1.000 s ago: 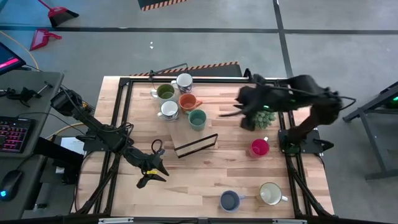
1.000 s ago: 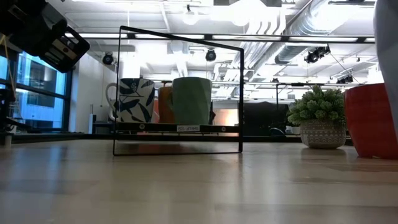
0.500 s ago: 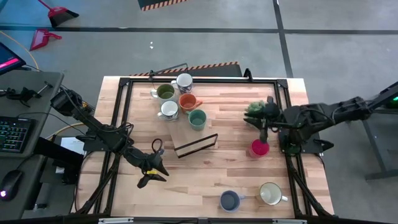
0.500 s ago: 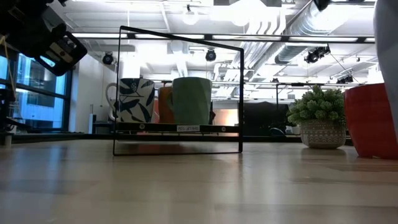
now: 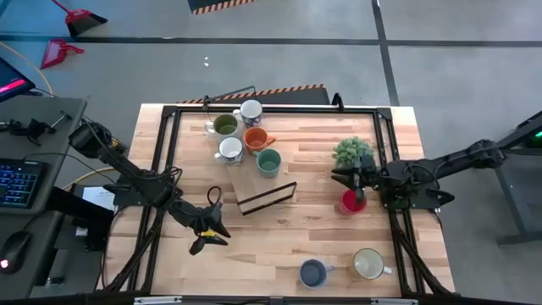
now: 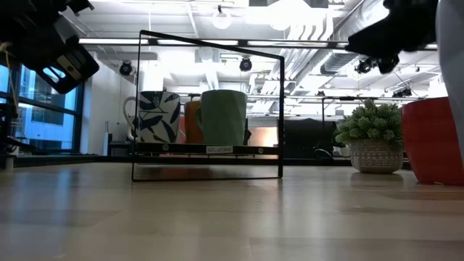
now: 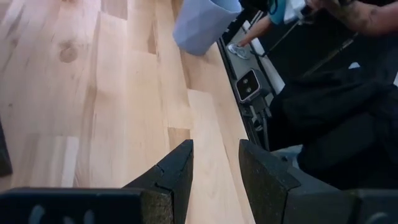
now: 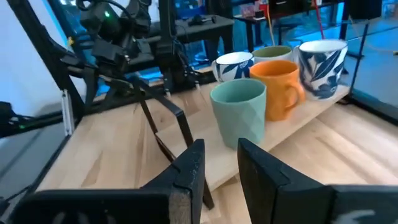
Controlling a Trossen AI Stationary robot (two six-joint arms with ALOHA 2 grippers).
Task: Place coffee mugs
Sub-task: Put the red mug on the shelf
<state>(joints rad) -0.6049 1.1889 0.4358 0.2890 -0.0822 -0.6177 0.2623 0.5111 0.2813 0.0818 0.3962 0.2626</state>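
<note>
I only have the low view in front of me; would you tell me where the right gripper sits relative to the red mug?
Observer: From above, the right gripper hovers at the red mug's rim, on the side toward the potted plant.
Operator: Thank you. Is it holding anything?
Observer: No. Its wrist view shows its fingers apart with nothing between them.
Operator: Are there mugs that I cannot see?
Observer: Yes. A blue mug and a cream mug stand side by side, well apart from the red mug.

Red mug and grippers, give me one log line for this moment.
right gripper: open, over red mug | left gripper: open, empty
</note>
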